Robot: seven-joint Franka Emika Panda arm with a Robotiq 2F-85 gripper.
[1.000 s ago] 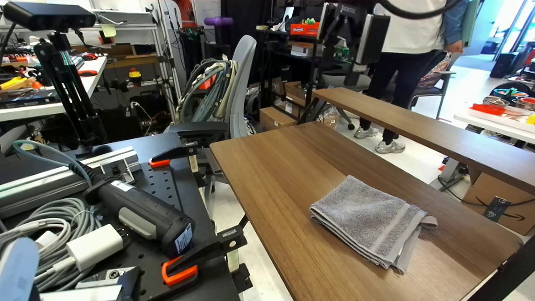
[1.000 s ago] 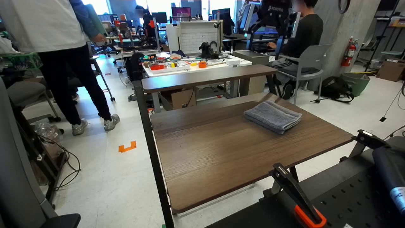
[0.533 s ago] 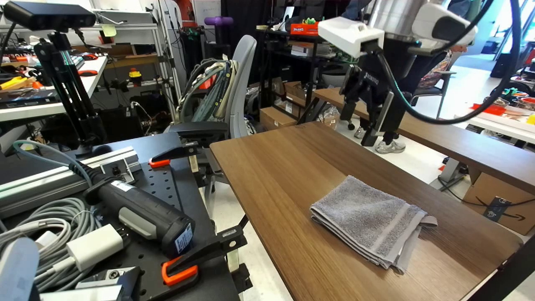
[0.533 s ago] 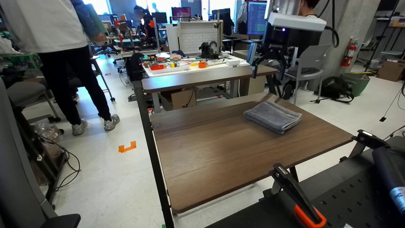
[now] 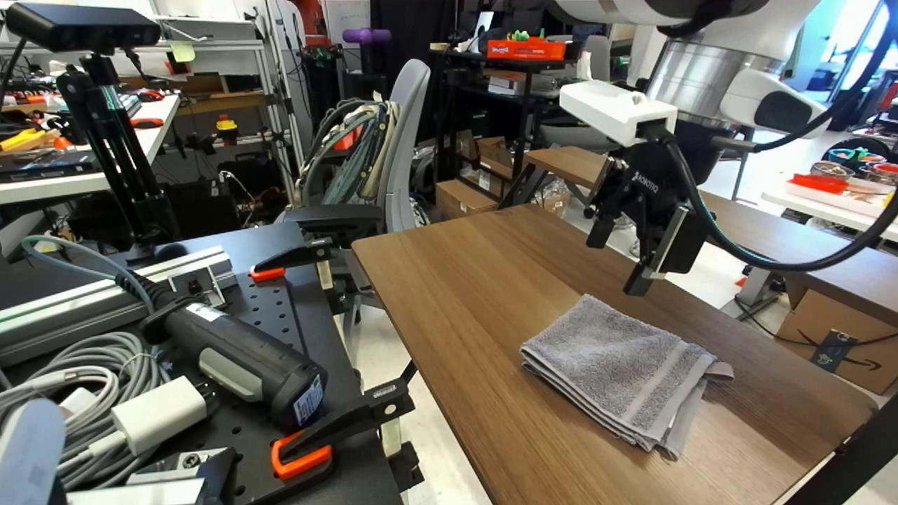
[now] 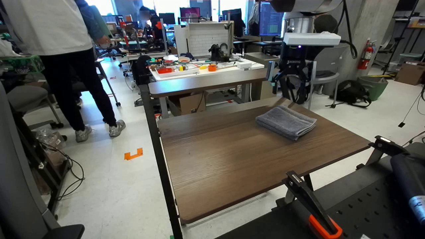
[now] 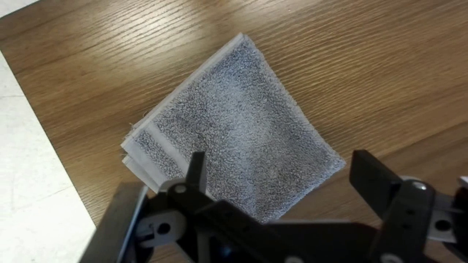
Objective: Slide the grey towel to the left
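Observation:
The grey towel lies folded in a rough square on the brown wooden table; the towel shows in both exterior views [image 5: 617,365] [image 6: 286,122] and in the wrist view [image 7: 237,120]. Its layered edges are slightly rumpled, and one corner flap hangs out a little. My gripper is open and empty, fingers pointing down, above the table near the towel, in both exterior views [image 5: 617,258] [image 6: 289,93]. In the wrist view the gripper [image 7: 279,157] has one finger over the towel and the other just past its corner. The gripper body hides the towel's near part. Nothing touches the towel.
The wooden table [image 5: 449,294] has a raised wooden shelf [image 5: 744,217] along one long side. A black metal post [image 6: 159,159] stands at one end. A black bench with orange-tipped clamps [image 5: 302,459] and a dark cylindrical tool [image 5: 238,358] adjoins the table.
The arm has come down into view, lowering the open gripper from above the shelf toward the table near the towel. The towel has not moved.

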